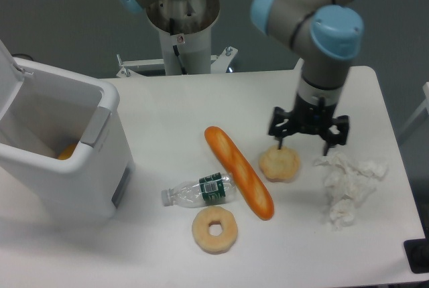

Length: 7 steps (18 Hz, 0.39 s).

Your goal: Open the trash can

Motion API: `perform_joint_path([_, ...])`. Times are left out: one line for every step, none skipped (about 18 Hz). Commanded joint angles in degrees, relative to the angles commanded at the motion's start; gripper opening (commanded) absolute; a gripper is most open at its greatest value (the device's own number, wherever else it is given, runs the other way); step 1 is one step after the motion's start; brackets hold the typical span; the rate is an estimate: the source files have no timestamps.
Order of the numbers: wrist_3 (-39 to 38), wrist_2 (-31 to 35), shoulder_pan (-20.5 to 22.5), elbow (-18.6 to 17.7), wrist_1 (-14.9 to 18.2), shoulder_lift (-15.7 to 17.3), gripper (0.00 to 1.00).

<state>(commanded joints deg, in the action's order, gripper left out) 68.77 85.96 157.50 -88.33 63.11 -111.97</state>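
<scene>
trash can (64,161): big, stiff, light, smooth; lid already up | hold: grey tab (96,126) | claw (308,146): open, holding nothing

No readable text showing anywhere. Plastic bottle (199,191) lying on table (201,110), carrying green wrap label with white patch; print too small to read. Robot base column (181,43) wearing small round red-and-white prohibition-style sticker (178,38); symbol inside not resolving. Trash can (64,151) showing grey panel on front face, no lettering discernible. No numbers or brand names visible.
</scene>
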Motion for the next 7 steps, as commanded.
perform_joint_path([2.9,0.2,0.0,0.4,0.0,-0.8,1.00])
perform_joint_path([4.9,0.7,0.0,1.0,-0.1,-1.3,1.00])
perform_joint_path([5.9,1.5,0.0,1.7,0.0,-1.6,1.00])
perform_joint_path([6.3,3.2,-0.1,1.9,0.1,-1.8,1.00])
perform_joint_path([6.6,5.2,-0.3,1.6,-0.1,-2.3,1.00])
perform_joint_path([7.4,6.3,-0.4,1.6,-0.1,-2.3,1.00])
perform_joint_path([7.7,6.6,-0.6,1.4,-0.1,-2.2,1.00])
